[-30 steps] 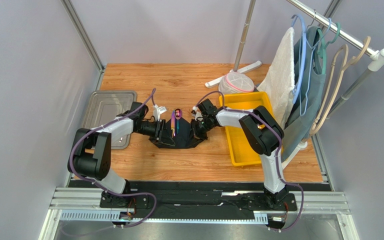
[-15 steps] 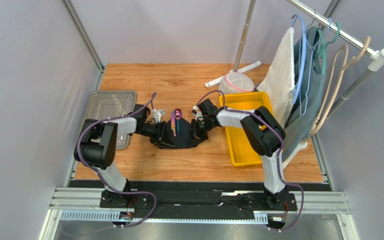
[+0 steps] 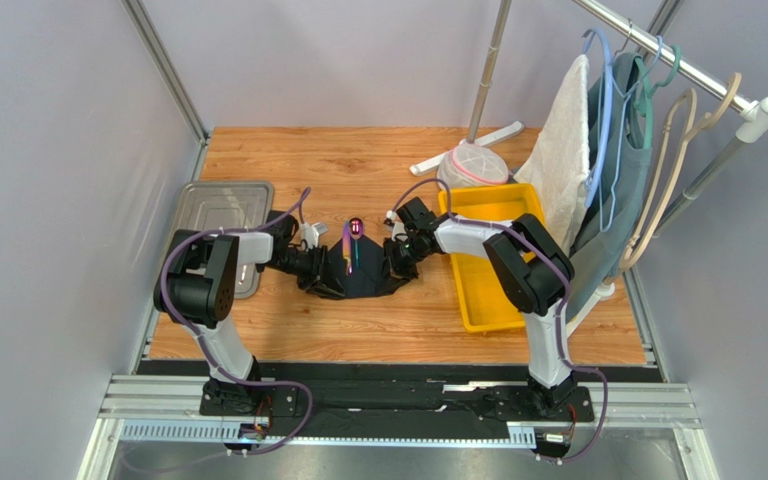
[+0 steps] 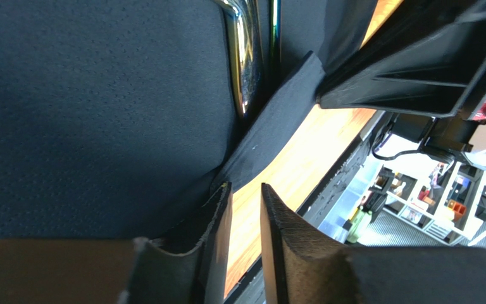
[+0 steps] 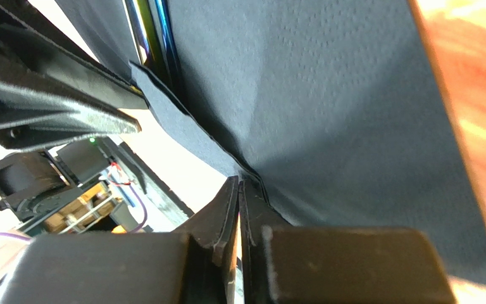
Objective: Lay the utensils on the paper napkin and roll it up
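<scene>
The black paper napkin (image 3: 358,281) lies at mid-table, its near edge folded up over the utensils' ends. Their purple heads stick out at the far end. My left gripper (image 3: 318,270) is at the napkin's left flank. In the left wrist view the left gripper (image 4: 245,187) is open by a narrow gap with bare wood showing through, one finger against the napkin (image 4: 100,114), the shiny utensil shafts (image 4: 245,57) beyond. My right gripper (image 3: 391,266) is at the right flank. In the right wrist view the right gripper (image 5: 239,181) is shut on the napkin's folded edge (image 5: 328,107), beside the utensils (image 5: 154,38).
A yellow bin (image 3: 488,295) stands just right of the right gripper. A metal tray (image 3: 213,212) lies at the left. A white mesh bundle (image 3: 473,165) and a rack's foot sit at the back. A white towel (image 3: 563,160) and hangers hang at the right.
The left gripper has come down at the napkin's edge. The right arm and utensils have stayed put.
</scene>
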Controlling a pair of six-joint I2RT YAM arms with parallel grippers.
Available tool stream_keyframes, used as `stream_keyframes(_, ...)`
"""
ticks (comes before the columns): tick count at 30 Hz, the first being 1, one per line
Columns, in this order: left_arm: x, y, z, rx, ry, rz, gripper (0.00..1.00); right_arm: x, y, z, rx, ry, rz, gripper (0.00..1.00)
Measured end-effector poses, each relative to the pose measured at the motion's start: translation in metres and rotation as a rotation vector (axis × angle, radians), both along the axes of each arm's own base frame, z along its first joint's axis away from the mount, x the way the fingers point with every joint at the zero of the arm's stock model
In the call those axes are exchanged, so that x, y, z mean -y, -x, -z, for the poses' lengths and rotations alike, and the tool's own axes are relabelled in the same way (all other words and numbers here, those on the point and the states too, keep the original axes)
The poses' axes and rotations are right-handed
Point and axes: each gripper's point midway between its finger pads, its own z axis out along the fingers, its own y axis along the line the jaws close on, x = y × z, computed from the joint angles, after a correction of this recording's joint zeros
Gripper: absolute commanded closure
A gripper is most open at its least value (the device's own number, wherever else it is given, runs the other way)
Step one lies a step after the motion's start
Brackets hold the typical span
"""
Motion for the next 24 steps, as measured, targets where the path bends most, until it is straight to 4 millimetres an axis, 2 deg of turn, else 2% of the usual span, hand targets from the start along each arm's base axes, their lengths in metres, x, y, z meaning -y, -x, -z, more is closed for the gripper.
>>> stream_keyframes(6,-0.002,0.000,0.002,-0.004,-0.013,-0.004,0.73,-0.003,0.002,-0.019,0.065,-0.014,-0.026,0.93)
stream_keyframes(9,-0.002,0.000,0.002,-0.004,-0.014,-0.004,0.73,-0.016,0.005,-0.032,0.098,-0.043,-0.055,0.93)
stream_keyframes(14,-0.002,0.000,0.002,-0.004,-0.014,-0.004,0.73,-0.033,0.014,-0.040,0.110,-0.072,-0.094,0.93)
stream_keyframes(18,-0.002,0.000,0.002,-0.005,-0.015,-0.005,0.74,-0.038,0.013,-0.032,0.097,-0.070,-0.096,0.94)
stream_keyframes(24,-0.002,0.000,0.002,-0.005,-0.016,-0.005,0.74,-0.030,0.008,-0.011,0.058,-0.033,-0.074,0.94)
